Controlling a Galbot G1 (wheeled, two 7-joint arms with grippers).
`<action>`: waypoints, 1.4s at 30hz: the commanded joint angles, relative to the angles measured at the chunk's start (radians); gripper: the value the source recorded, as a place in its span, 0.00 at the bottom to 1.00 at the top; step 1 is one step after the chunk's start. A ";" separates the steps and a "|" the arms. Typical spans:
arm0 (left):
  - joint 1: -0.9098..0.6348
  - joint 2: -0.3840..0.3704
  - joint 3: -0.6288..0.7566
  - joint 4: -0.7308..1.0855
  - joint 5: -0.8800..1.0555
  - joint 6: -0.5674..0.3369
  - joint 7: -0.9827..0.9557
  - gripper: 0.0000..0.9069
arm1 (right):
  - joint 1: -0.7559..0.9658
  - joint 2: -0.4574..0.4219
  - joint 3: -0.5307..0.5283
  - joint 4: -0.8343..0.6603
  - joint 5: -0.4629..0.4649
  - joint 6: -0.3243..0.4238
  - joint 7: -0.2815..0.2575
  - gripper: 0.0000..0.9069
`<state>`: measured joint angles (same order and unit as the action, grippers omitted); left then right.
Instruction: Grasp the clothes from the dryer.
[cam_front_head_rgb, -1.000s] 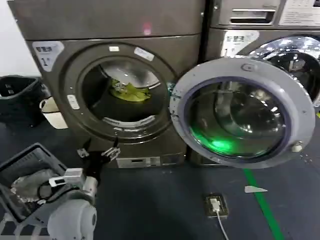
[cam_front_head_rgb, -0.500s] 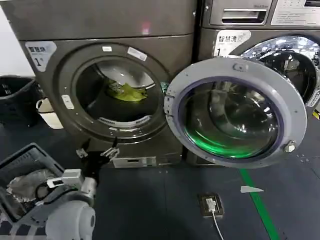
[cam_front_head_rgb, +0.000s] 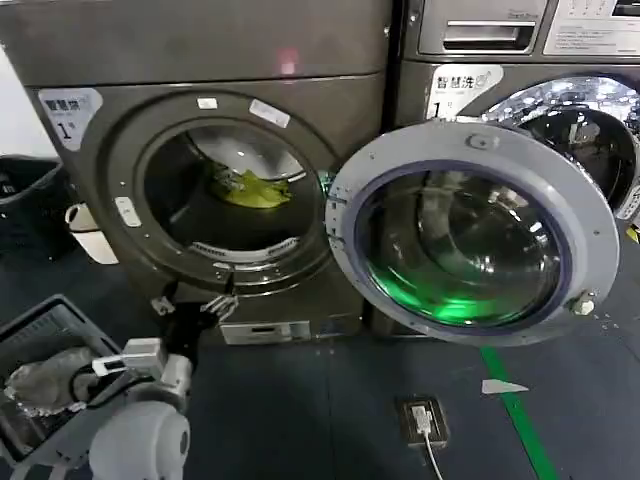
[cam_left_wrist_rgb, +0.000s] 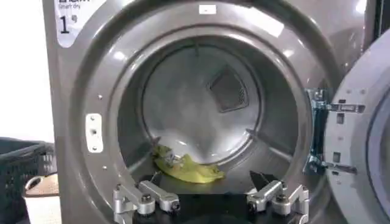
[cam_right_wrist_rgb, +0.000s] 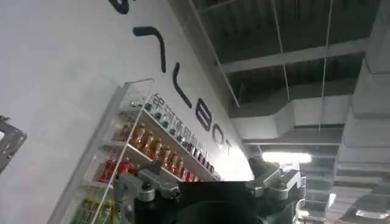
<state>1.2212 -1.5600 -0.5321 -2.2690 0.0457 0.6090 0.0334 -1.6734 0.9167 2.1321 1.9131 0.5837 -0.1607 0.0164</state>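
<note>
Clothes (cam_front_head_rgb: 247, 189): bright yellow-green fabric, crumpled low at the back of the drum; in the left wrist view (cam_left_wrist_rgb: 186, 168) lying on the drum floor just beyond the porthole lip, untouched by any gripper.
Dryer (cam_front_head_rgb: 200, 50): large brown-grey front-loader with a wide round porthole, a white "1" sticker (cam_front_head_rgb: 67, 112) at the upper left corner of the front and a small pink light (cam_front_head_rgb: 288, 63) above the opening.
Drum (cam_left_wrist_rgb: 201, 103): bare grey metal, with a dark diamond-shaped panel on the back wall.
Door (cam_front_head_rgb: 470, 232): grey-rimmed glass, swung fully open to the right on its hinge, green glint low in the glass, covering part of the neighbouring machine (cam_front_head_rgb: 530, 60).
Left gripper (cam_front_head_rgb: 195, 305): raised in front of the dryer, below the porthole, facing the opening; fingers (cam_left_wrist_rgb: 146, 199) spread wide apart, nothing between them.
Right gripper (cam_right_wrist_rgb: 210, 185): pointing up toward a white wall, a shelf of bottles (cam_right_wrist_rgb: 152, 155) and the ceiling; fingers spread apart, empty.
Basket (cam_front_head_rgb: 40, 330): dark plastic, on the floor at the robot's left, holding pale grey fabric (cam_front_head_rgb: 45, 375).
Floor: dark, with a green stripe (cam_front_head_rgb: 520, 425) and a small socket plate (cam_front_head_rgb: 422, 420) to the right.
</note>
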 joint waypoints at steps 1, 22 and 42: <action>0.003 0.002 0.000 -0.004 -0.002 -0.001 0.000 1.00 | 0.000 0.000 -0.003 0.003 0.000 0.003 -0.001 1.00; 0.000 0.001 0.002 -0.002 -0.003 -0.002 -0.001 1.00 | 0.000 0.007 -0.002 0.002 0.000 0.032 -0.012 1.00; 0.007 0.004 0.003 0.002 -0.003 -0.006 -0.001 1.00 | -0.001 0.004 -0.003 0.004 0.002 0.033 -0.018 1.00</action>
<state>1.2274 -1.5593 -0.5297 -2.2718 0.0424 0.6053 0.0323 -1.6749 0.9217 2.1294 1.9158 0.5851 -0.1289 -0.0014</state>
